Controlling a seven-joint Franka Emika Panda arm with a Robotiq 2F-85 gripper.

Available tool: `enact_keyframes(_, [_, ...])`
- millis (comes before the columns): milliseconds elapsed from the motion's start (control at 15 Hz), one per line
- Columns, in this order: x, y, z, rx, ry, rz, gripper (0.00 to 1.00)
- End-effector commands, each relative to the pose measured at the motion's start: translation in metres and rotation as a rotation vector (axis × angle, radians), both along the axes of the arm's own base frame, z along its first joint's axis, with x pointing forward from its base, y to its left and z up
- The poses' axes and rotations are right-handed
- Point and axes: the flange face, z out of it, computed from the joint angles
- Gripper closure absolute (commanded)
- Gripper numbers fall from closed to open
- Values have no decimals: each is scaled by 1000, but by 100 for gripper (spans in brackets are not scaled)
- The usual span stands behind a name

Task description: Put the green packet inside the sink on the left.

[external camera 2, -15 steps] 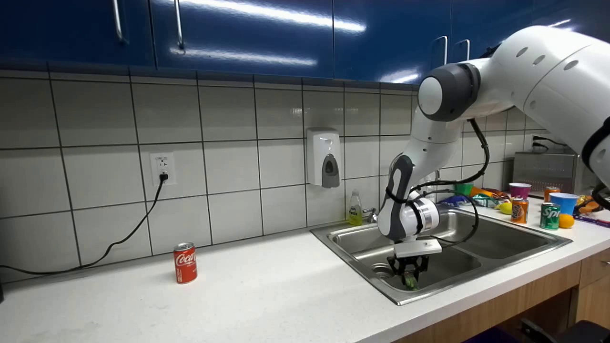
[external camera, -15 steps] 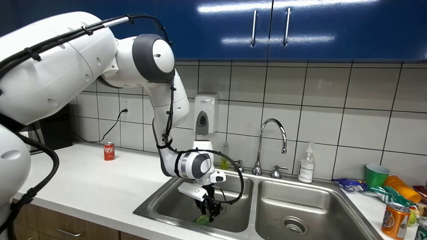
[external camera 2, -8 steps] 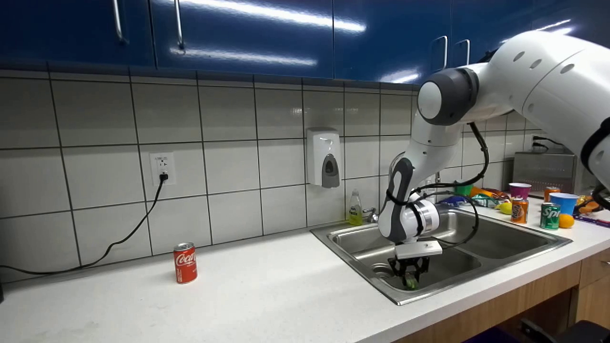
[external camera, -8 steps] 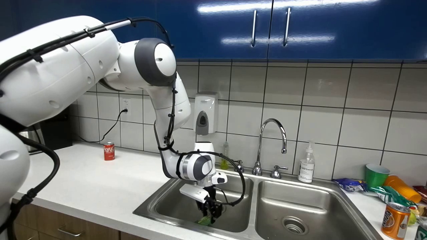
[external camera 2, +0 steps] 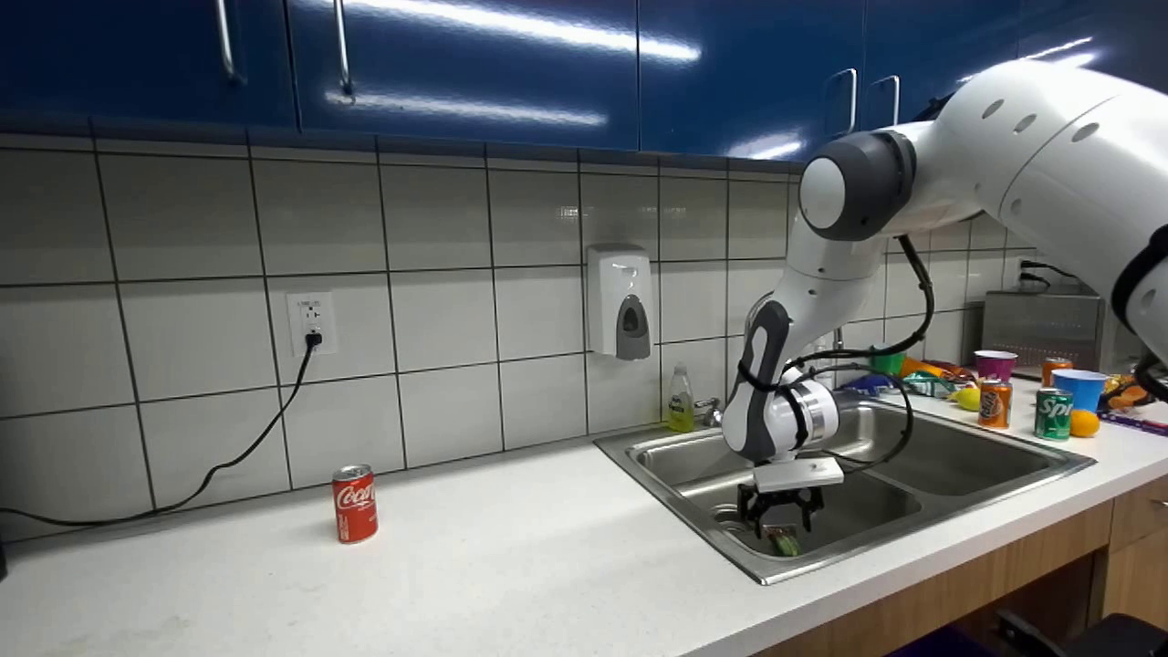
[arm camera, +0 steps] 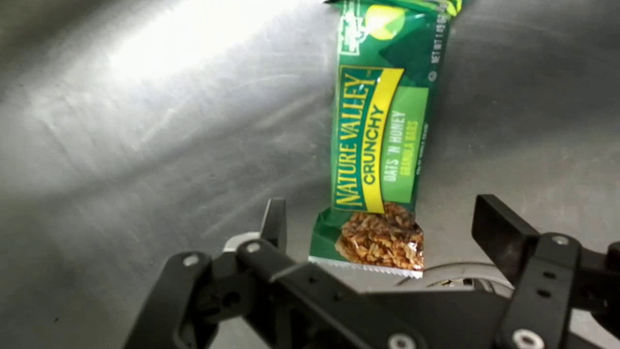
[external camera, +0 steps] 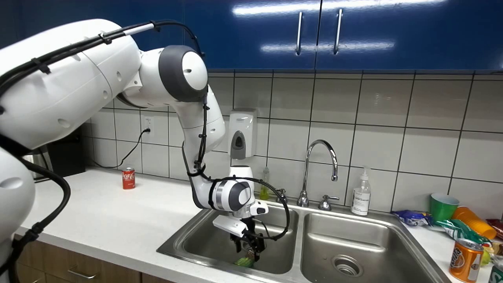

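The green packet (arm camera: 382, 131), a granola bar wrapper, lies on the metal floor of the left sink basin (external camera: 202, 243). In the wrist view it stretches upward from between the fingers, its crimped end nearest the gripper. My gripper (arm camera: 382, 220) is open, with a finger to either side of that end and a gap on both sides. Both exterior views show the gripper (external camera: 248, 252) low inside the basin, above the packet (external camera 2: 785, 543). Part of the drain shows beneath the gripper in the wrist view.
A divider (external camera: 299, 243) separates the right basin (external camera: 377, 255). Behind stand the faucet (external camera: 304, 181), a soap pump bottle (external camera: 360, 198) and a dish soap bottle (external camera 2: 681, 401). A red can (external camera 2: 355, 504) is on the counter; cans, cups and snack bags crowd beyond the sink.
The jaws have opened and let go of the packet, which now rests on the basin floor. Before that, the arm came down slightly.
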Motion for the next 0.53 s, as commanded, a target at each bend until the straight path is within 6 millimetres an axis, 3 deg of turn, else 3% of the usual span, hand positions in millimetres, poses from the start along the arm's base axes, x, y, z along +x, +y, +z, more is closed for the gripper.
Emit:
enact_keyframes(0, [5,5,25,10,-10,20,0])
enact_keyframes(467, [1,21,66,1,-9,51,0])
